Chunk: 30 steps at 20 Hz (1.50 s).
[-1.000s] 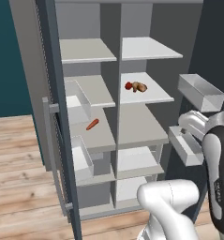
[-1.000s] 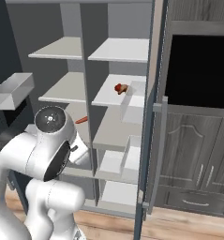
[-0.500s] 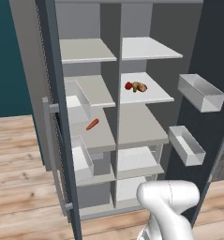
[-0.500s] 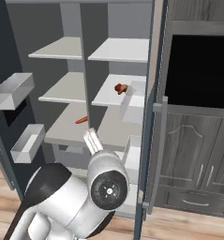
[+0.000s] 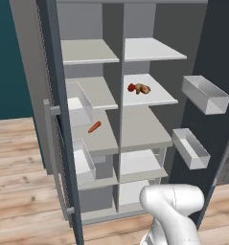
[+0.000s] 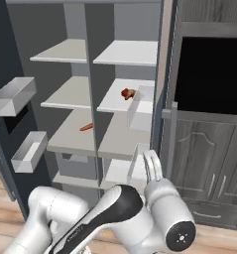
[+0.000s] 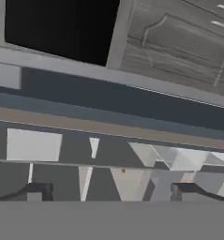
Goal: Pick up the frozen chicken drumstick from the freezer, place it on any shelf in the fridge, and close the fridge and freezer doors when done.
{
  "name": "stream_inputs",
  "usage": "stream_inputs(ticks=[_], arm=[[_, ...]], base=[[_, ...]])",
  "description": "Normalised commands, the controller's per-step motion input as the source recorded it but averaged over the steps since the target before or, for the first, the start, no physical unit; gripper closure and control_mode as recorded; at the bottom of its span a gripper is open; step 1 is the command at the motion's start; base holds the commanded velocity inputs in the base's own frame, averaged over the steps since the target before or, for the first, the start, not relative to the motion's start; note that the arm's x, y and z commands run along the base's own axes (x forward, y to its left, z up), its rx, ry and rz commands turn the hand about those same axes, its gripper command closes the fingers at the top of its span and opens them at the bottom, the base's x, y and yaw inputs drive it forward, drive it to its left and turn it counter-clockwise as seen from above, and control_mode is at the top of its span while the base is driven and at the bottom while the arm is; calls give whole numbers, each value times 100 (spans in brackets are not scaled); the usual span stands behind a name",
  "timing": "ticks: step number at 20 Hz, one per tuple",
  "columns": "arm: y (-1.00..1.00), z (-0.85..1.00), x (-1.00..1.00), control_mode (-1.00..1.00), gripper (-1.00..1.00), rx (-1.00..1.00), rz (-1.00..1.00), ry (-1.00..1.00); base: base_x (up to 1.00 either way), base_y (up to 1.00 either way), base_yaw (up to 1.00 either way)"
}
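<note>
Left base view: both doors (image 5: 53, 119) hang wide open, and the frozen chicken drumstick (image 5: 143, 88) sits on a shelf in the wider right-hand column, the fridge (image 5: 152, 129), touching a small round red item (image 5: 131, 87). An orange-red stick (image 5: 94, 127) lies on a freezer (image 5: 89, 134) shelf one level lower. My jaws are spread apart, holding nothing, and in the hand view they seem turned sideways, though that one's pretty blurry.
</note>
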Motion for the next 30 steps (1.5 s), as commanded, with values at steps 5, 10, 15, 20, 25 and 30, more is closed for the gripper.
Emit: stream_inputs(ticks=[5,10,15,20,25,30], arm=[[-96,-50,63,-100,-100,21,0,-9],[-72,-46,76,-100,-100,12,0,-1],[-43,-41,97,-100,-100,1,0,0],[-15,-43,100,-100,-100,2,9,0],[35,-23,60,-100,-100,0,26,-2],[71,0,2,-100,-100,-6,27,-11]], base=[[0,0,0],[0,0,0],[0,0,0],[0,0,0],[0,0,0],[0,0,0]])
